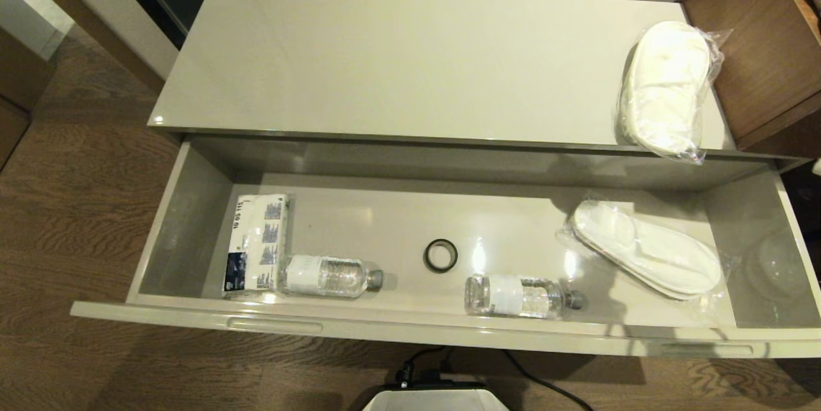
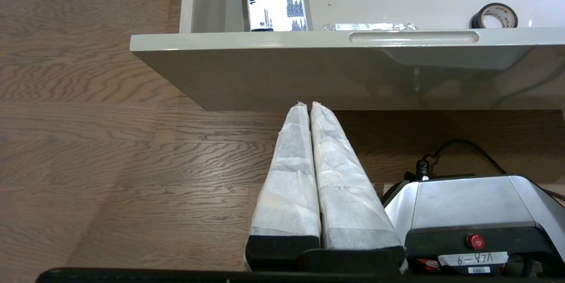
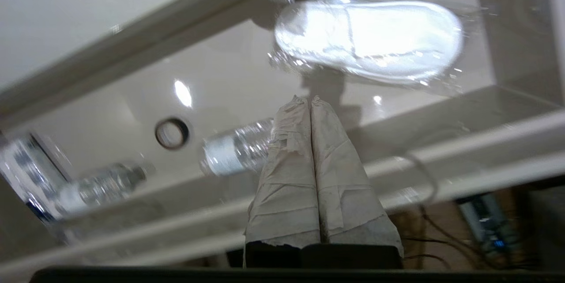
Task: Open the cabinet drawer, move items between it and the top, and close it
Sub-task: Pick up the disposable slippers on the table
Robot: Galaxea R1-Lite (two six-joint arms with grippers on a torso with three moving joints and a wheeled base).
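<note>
1. The cabinet drawer (image 1: 442, 327) stands pulled fully out below the top (image 1: 410, 65); its front lip runs across the head view at 6 o'clock, with bare wooden floor (image 1: 83, 218) off its left end at 9 o'clock.
2. Inside, left to right: a tissue pack (image 1: 256, 244) lies close to the left wall, a water bottle (image 1: 330, 276) touches its near corner, a black ring (image 1: 440, 255) lies alone mid-floor, a second water bottle (image 1: 523, 297) lies just inside the front lip, and a wrapped slipper pair (image 1: 648, 249) lies at 3 o'clock.
3. The widest bare drawer floor runs along the back wall between the tissue pack and the slippers.
4. On the surface above, another slipper pair (image 1: 667, 87) lies at 2 o'clock, its wrap hanging over the front edge; everything left of it is bare.
5. Neither arm shows in the head view.
6. The left wrist view shows the left hand (image 2: 307, 105) low before the drawer front, over the floor, fingers pressed together and holding nothing, with the robot base (image 2: 468, 212) beside it.
7. The right wrist view, blurred, shows the right hand (image 3: 304, 99) above the drawer's front lip, fingers together and empty, tips aimed towards the slipper pair in the drawer, the second bottle just beside them.
</note>
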